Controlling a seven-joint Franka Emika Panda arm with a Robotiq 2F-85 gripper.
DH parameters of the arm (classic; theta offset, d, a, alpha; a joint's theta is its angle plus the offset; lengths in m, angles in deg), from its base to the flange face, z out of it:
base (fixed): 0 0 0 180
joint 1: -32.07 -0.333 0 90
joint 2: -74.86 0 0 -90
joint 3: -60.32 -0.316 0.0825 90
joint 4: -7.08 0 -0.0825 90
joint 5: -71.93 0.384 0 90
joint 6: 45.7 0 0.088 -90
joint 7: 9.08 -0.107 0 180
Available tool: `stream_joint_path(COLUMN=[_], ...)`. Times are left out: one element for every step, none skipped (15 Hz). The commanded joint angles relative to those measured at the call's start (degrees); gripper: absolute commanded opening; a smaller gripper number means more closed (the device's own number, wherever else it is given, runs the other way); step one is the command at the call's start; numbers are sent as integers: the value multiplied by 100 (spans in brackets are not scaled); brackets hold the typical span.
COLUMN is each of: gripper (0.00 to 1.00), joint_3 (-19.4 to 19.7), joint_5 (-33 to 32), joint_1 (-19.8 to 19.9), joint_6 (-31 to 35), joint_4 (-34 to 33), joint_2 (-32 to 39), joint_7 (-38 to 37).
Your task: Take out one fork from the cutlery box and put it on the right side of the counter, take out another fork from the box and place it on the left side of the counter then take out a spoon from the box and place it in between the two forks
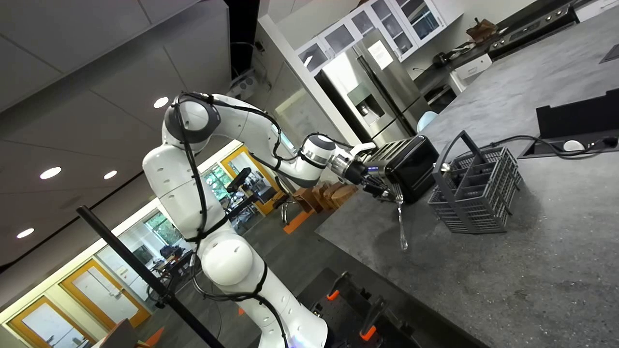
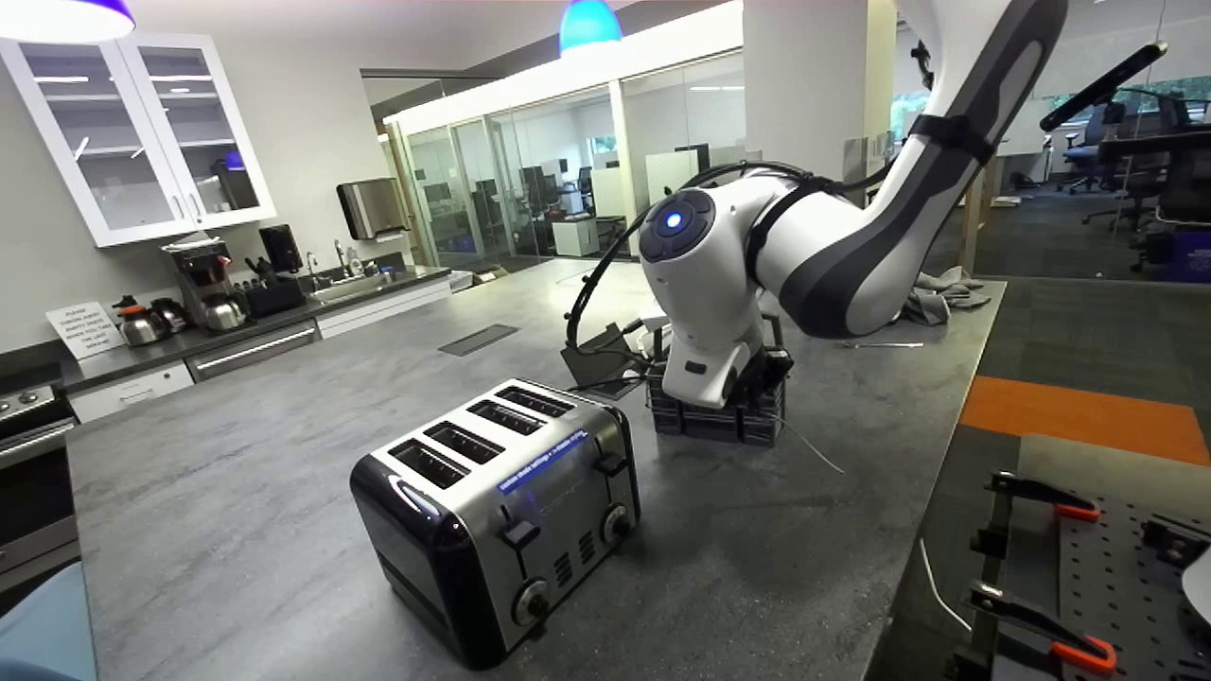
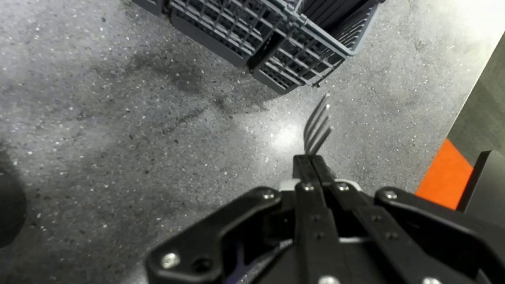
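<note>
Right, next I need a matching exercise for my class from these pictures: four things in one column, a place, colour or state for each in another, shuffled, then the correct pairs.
Column one
1. fork in the wrist view
2. cutlery basket
3. four-slot toaster
4. counter

Column two
A. silver front, black end
B. speckled grey, flat
C. slatted, standing upright
D. pinched in the hand

Right pairs: 1-D, 2-C, 3-A, 4-B
</note>
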Motion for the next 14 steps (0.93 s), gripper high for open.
stream_joint_path(gripper=[1,1,1,1,1,1,1,1,1,1,28,30,36,44], joint_3=[-14,-11,-9,-2,6,19,27,37,44,48,44,42,37,36], joint_5=[-142,-201,-262,-338,-411,-487,-561,-630,-685,-766,-807,-842,-868,-921], joint_1=[21,19,22,26,27,31,40,44,48,48,58,59,63,67], joint_6=[-271,-288,-301,-291,-296,-293,-278,-275,-263,-256,-219,-209,-183,-144], joint_4=[-256,-292,-327,-360,-400,-450,-490,-536,-580,-618,-650,-686,-716,-735], joint_2=[349,434,515,608,688,785,860,938,1000,1055,1098,1126,1147,1143], joint_7=[-22,-45,-68,-104,-155,-215,-243,-279,-318,-377,-395,-420,-461,-548])
